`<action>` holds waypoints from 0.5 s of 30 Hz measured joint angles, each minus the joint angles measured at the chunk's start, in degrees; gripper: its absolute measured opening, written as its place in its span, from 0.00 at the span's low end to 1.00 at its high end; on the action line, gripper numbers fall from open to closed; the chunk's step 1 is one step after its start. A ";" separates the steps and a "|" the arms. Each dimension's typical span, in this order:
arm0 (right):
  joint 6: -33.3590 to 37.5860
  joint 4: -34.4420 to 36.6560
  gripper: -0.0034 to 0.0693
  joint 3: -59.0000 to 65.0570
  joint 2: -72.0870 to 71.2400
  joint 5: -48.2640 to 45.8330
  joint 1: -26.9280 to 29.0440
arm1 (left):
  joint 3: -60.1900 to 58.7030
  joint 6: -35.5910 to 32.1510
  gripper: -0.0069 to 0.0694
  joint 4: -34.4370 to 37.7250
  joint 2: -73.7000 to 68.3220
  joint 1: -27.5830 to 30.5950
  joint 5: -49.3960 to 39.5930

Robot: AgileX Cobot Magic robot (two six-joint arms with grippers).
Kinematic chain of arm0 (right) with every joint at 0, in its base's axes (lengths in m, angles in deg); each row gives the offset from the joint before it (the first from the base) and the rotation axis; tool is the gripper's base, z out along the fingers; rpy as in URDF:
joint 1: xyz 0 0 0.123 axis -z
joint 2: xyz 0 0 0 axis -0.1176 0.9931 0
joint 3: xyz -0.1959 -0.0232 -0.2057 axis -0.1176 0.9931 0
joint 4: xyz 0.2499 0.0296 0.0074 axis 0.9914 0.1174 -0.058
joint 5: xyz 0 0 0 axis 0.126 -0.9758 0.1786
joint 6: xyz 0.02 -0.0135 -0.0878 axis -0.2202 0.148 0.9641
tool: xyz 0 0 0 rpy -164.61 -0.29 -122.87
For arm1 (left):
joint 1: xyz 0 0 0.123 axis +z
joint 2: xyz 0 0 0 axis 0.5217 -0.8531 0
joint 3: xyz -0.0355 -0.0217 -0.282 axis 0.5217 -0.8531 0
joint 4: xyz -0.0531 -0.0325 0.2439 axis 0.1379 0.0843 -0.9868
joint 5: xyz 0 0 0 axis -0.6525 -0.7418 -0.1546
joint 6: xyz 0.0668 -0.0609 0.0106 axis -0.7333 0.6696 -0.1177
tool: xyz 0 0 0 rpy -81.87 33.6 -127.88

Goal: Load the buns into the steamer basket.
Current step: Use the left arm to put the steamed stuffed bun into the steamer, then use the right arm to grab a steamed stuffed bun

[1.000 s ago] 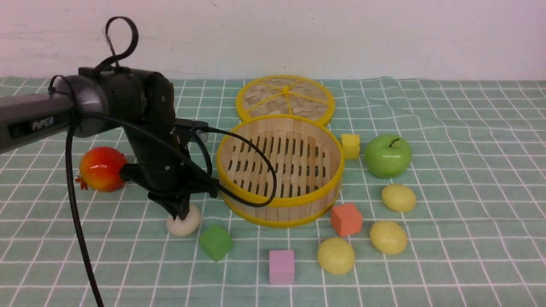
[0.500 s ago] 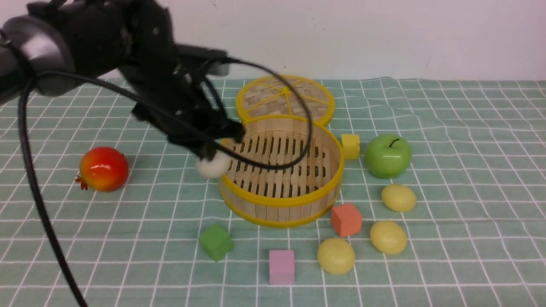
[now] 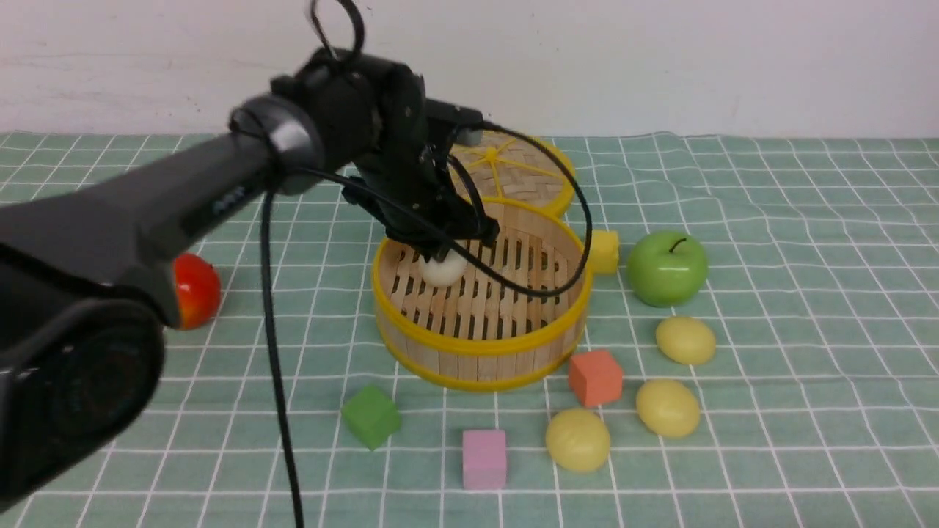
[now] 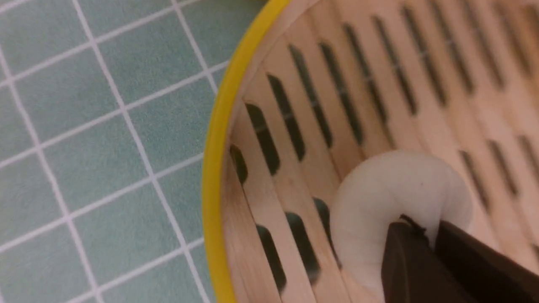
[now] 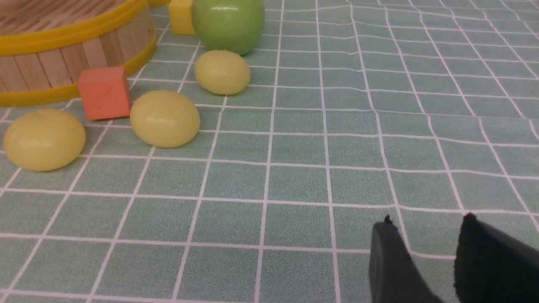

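The steamer basket (image 3: 480, 345) (image 4: 212, 168) stands mid-table. My left gripper (image 3: 440, 257) (image 4: 429, 229) reaches down inside it near its left wall. Its fingertips stand close together, pinching the top of the off-white bun (image 3: 442, 270) (image 4: 396, 189) just over the slatted floor. Three pale yellow buns (image 3: 686, 340) (image 3: 667, 408) (image 3: 578, 439) lie on the cloth to the basket's front right, also in the right wrist view (image 5: 222, 71) (image 5: 165, 118) (image 5: 43, 139). My right gripper (image 5: 425, 223) hovers over bare cloth, open and holding nothing, out of the front view.
The woven lid (image 3: 513, 165) lies behind the basket. A green apple (image 3: 667, 268) and yellow cube (image 3: 603, 251) sit to its right. An orange cube (image 3: 596, 377), pink cube (image 3: 484, 458) and green cube (image 3: 371, 416) lie in front. A red fruit (image 3: 196, 292) is partly hidden at the left.
My left gripper lifted the off-white bun off the cloth at the basket's front left, carried it up and right over the rim, and now has it low inside the basket.
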 joint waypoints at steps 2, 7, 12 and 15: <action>0.00 0.00 0.38 0.00 0.00 0.00 0.00 | 0.70 0.75 0.31 0.01 -0.61 0.00 -0.45; 0.00 0.00 0.38 0.00 0.00 0.00 0.00 | 1.18 5.04 0.57 -0.02 1.72 0.00 -1.35; 0.00 0.00 0.38 0.00 0.00 0.00 0.00 | 1.18 6.09 0.66 -0.35 10.72 -0.41 -9.05; 0.00 0.00 0.38 0.00 0.00 0.00 0.00 | 1.03 6.37 0.50 -1.31 18.95 -1.46 -15.33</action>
